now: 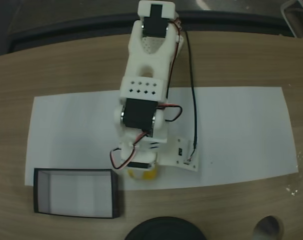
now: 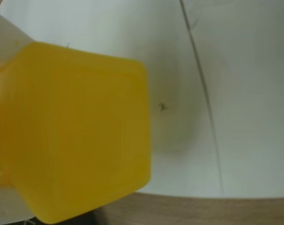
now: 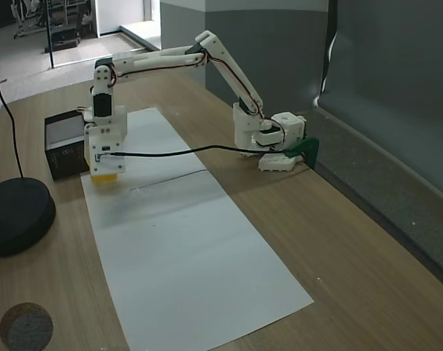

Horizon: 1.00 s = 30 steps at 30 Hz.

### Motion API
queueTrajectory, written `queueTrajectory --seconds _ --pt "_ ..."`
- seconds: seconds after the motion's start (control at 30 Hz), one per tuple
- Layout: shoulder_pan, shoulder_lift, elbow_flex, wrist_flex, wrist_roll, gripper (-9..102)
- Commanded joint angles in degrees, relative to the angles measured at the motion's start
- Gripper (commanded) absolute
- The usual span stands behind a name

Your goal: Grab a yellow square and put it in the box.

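Wrist view, glossy bright yellow square (image 2: 81, 131), rounded corners, end effector-held

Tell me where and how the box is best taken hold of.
Pinch one thin black wall of the box, coming straight down from above: it lies flat and open-topped, so its rim is exposed. The end effector is now beside it, apparently holding the yellow square.

table (image 3: 353, 241): light wood
paper sheet (image 3: 192, 241): white, lying flat
box (image 1: 75, 193): at the sheet's edge
round base (image 3: 13, 216): black
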Motion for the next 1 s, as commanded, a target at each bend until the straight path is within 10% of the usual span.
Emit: queueTrajectory --seconds 0.0,0.97 --pt "3.69 9.67 -12.83 2.29 0.53 8" --pt "14.77 -9.32 -29.79 -10.46 0.53 21"
